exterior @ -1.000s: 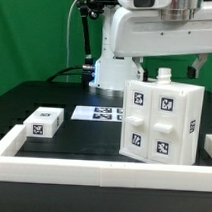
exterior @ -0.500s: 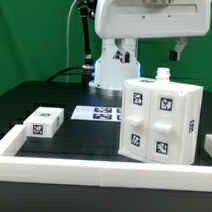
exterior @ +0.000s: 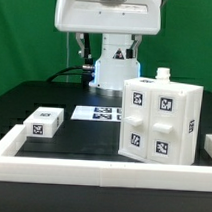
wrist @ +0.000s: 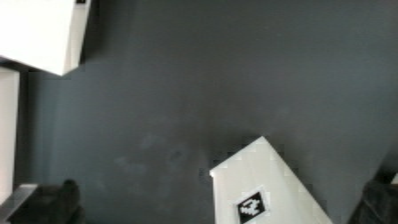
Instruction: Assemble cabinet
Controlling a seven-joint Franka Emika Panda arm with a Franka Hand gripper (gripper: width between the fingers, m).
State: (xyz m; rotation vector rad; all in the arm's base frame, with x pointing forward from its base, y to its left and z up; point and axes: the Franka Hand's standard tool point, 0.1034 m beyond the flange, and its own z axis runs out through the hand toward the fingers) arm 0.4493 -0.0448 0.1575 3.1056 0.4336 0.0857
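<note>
The cabinet [exterior: 161, 118] is a white box with several black-and-white tags, standing upright on the dark table at the exterior view's right, with a small white knob on top. A small white tagged piece [exterior: 43, 122] lies apart at the exterior view's left. My gripper's white hand [exterior: 108, 12] hangs high above the table behind them, touching nothing. In the wrist view my gripper [wrist: 217, 203] is open and empty, with dark fingertips [wrist: 50, 203] at both edges. Far below it lies a white tagged piece [wrist: 267, 185].
The marker board [exterior: 99, 114] lies flat at the back centre. A low white border frame [exterior: 81, 171] runs along the front and sides. The robot base [exterior: 114, 66] stands behind. Another white corner [wrist: 45, 35] shows in the wrist view.
My hand has swung across the top of the exterior view from the right to the centre, staying high. The cabinet and the small piece have not moved.
</note>
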